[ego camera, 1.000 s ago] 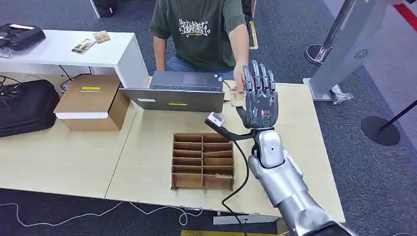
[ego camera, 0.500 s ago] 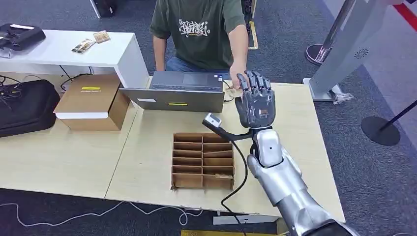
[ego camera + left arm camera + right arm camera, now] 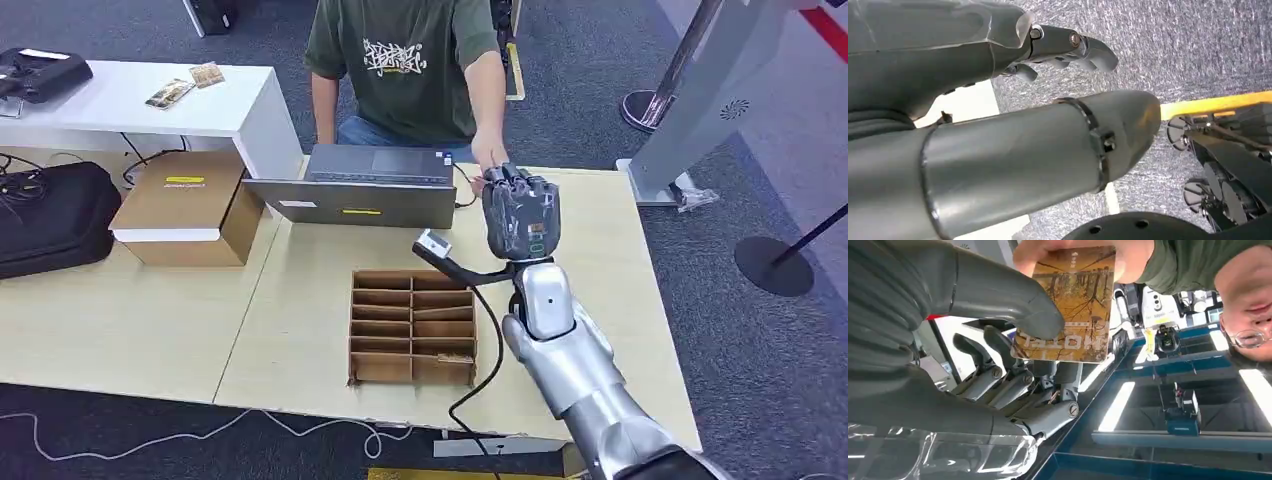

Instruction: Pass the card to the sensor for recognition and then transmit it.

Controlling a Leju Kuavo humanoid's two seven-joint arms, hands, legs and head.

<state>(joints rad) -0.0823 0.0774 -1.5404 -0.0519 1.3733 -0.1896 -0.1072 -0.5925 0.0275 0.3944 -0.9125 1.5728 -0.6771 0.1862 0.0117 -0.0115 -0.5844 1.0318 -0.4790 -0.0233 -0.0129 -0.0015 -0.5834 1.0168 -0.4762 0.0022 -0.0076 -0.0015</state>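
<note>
My right hand (image 3: 520,215) is raised over the far side of the table, in front of the person's hand (image 3: 489,160). In the right wrist view, a brown card (image 3: 1073,295) printed with trees sits between my thumb (image 3: 998,295) and the darker fingers (image 3: 998,375) behind it. The person's fingers (image 3: 1068,252) still hold its other end. My right wrist camera, a small white-faced head on a black bent stalk, juts out left from my right wrist. My left hand (image 3: 1068,45) hangs over grey carpet, holding nothing, its fingers loosely apart.
A cardboard divider box (image 3: 412,325) lies on the table (image 3: 300,300) in front of my right wrist camera. A grey laptop (image 3: 365,185) sits at the far edge before the seated person (image 3: 410,60). A brown carton (image 3: 190,205) and a black bag (image 3: 50,215) are on the left.
My right hand's fingers, which stood straight up a second ago, have curled down and closed on the card at the person's hand. The arm has barely shifted.
</note>
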